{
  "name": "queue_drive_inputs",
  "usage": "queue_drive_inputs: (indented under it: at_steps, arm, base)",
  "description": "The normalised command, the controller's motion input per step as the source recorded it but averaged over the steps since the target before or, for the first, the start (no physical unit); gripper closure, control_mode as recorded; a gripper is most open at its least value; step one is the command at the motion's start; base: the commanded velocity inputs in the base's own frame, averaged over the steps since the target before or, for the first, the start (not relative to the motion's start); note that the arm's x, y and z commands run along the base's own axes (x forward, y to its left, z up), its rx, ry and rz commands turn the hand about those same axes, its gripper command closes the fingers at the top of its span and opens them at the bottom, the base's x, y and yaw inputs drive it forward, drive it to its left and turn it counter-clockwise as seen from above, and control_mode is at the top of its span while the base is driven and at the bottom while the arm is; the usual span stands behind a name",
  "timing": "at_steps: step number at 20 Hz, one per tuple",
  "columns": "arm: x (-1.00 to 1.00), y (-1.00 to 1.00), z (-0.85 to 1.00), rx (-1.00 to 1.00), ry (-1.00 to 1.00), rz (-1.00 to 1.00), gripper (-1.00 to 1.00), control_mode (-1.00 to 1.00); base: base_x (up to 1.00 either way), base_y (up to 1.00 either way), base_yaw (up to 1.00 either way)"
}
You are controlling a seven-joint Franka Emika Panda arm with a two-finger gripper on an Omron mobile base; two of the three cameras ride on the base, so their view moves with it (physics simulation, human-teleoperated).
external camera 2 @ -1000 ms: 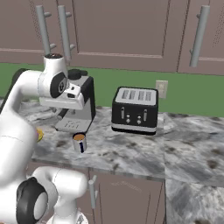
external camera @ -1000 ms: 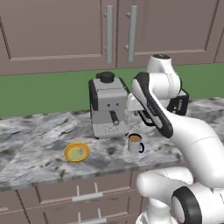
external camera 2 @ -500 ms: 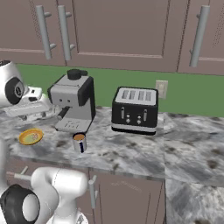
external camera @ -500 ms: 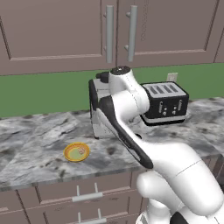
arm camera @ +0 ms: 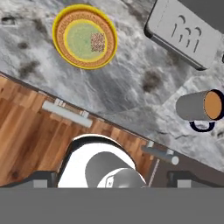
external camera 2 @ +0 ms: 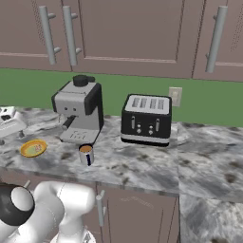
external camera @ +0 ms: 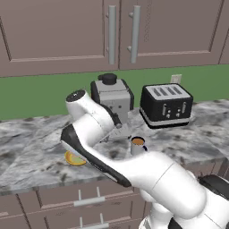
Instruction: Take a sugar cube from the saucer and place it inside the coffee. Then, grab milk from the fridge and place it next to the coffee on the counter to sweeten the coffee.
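While the saucer [arm camera: 84, 36] sits in from the counter [arm camera: 127, 83] edge, coffee [arm camera: 200, 105] stands apart.

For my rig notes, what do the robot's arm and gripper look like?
The arm has glossy white, rounded tubular links with dark bands and caps at the joints. The gripper is a white block with small dark fingertips.

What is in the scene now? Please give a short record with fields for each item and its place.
sugar cube: lying on the saucer
saucer: on the counter, left of the espresso machine
coffee mug: upright, in front of the espresso machine, brown liquid inside
espresso machine: at the back of the counter
toaster: right of the espresso machine
counter: marbled stone
end effector: open, holding nothing, raised over the counter left of the saucer
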Motion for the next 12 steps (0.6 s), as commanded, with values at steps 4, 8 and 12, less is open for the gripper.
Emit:
queue_drive_inputs:
  at_steps: [4, 8, 12]
  arm:
    - [0.07, 0.74, -0.64, -0.02, 0.27, 0.00, -1.00, -1.00]
    - [0.28, 0.35, -0.58, -0.01, 0.24, 0.00, -1.00, -1.00]
    - [0.11, 0.01, -0.25, 0.00, 0.20, 0.00, -1.00, -1.00]
  base:
    - [0.00, 0.00, 0.00]
    - [0.00, 0.00, 0.00]
    - [0.00, 0.00, 0.00]
